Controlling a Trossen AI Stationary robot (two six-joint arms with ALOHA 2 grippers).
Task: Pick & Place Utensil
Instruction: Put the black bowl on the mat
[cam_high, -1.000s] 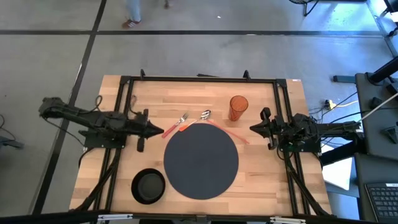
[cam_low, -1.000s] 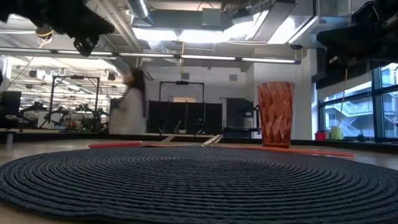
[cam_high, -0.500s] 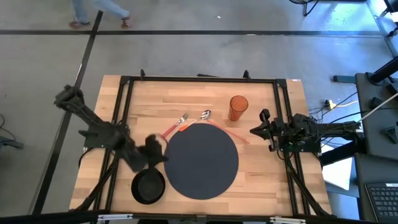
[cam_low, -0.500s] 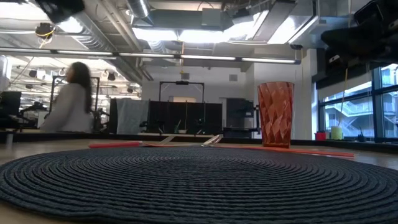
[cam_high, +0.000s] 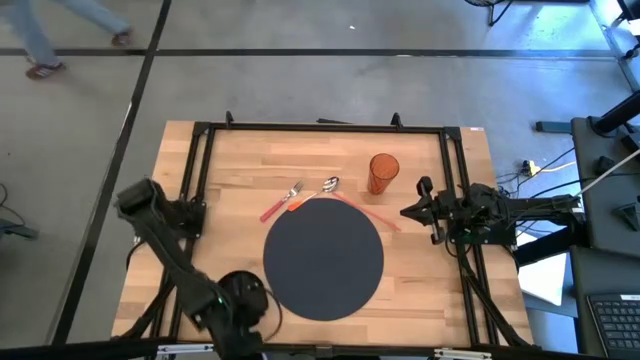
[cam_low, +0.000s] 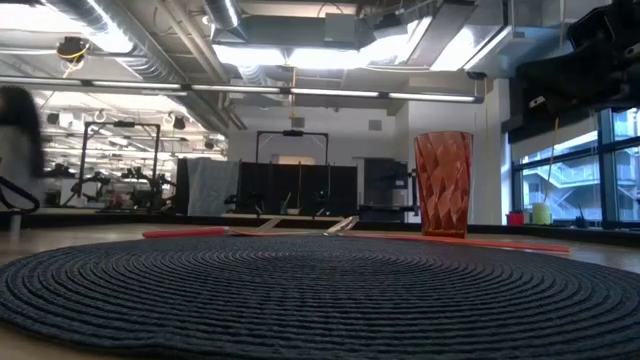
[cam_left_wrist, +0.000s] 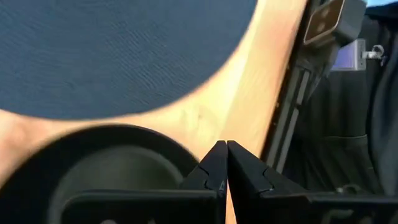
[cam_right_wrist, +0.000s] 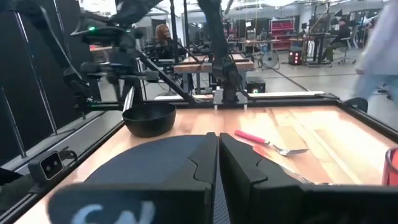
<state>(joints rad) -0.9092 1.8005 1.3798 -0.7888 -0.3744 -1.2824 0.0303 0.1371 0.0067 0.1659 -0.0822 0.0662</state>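
1. Starting at the table's left: the left gripper (cam_left_wrist: 222, 163) hangs low over the front-left corner, fingers pressed together on nothing, just above the black round bowl (cam_high: 241, 297). It is well apart from the utensils.

2. Bowl sits just beside the front-left edge of the dark round woven placemat (cam_high: 324, 257), which fills the table's middle. Nothing lies on the mat.

3. Utensils are at the mat's far edge. The pink-handled metal fork (cam_high: 279, 202) lies on bare butcher-block wood tabletop (cam_high: 430, 300), long axis diagonal: handle toward the front-left, tines toward the far-right. Handle end looks close to the mat's rim; touching or not, cannot tell.

4. Next along, the orange-handled metal spoon (cam_high: 318, 191), also diagonal, bowl end pointing far-right near the fork's tines, handle running back toward the mat's rim.

5. A slim pink-handled utensil (cam_high: 368, 212), likely the knife, slants from the mat's far rim toward the front-right. Which end is which, cannot tell.

6. The orange faceted plastic tumbler (cam_high: 383, 173) stands upright beyond it, well clear of the mat.

7. Far right: the right gripper (cam_right_wrist: 217, 163) waits at the right edge of the table, fingers together, empty, aimed toward the centre.

8. Judgement: no utensil is grasped yet, so the pick is not started. The next move calls for the left arm to stay at the black bowl and part its fingers.
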